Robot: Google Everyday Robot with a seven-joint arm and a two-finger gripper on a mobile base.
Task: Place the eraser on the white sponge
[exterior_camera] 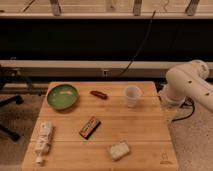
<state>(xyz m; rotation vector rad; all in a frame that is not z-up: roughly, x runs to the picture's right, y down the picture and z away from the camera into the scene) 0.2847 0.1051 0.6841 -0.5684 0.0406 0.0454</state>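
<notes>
The eraser (89, 127) is a dark flat block with an orange-red stripe, lying at an angle in the middle of the wooden table (145, 125). The white sponge (119, 149) is a small whitish speckled pad near the front edge, to the right of and nearer than the eraser, apart from it. My white arm (192, 86) hangs beside the table's right edge. The gripper is in view at the arm's lower end, open and pointing down.
A green bowl (62, 96) sits at the back left. A slim reddish-brown oblong (99, 94) lies at the back middle, a translucent cup (132, 96) to its right. A long white tube (43, 141) lies at the front left. A dark wall with cables stands behind.
</notes>
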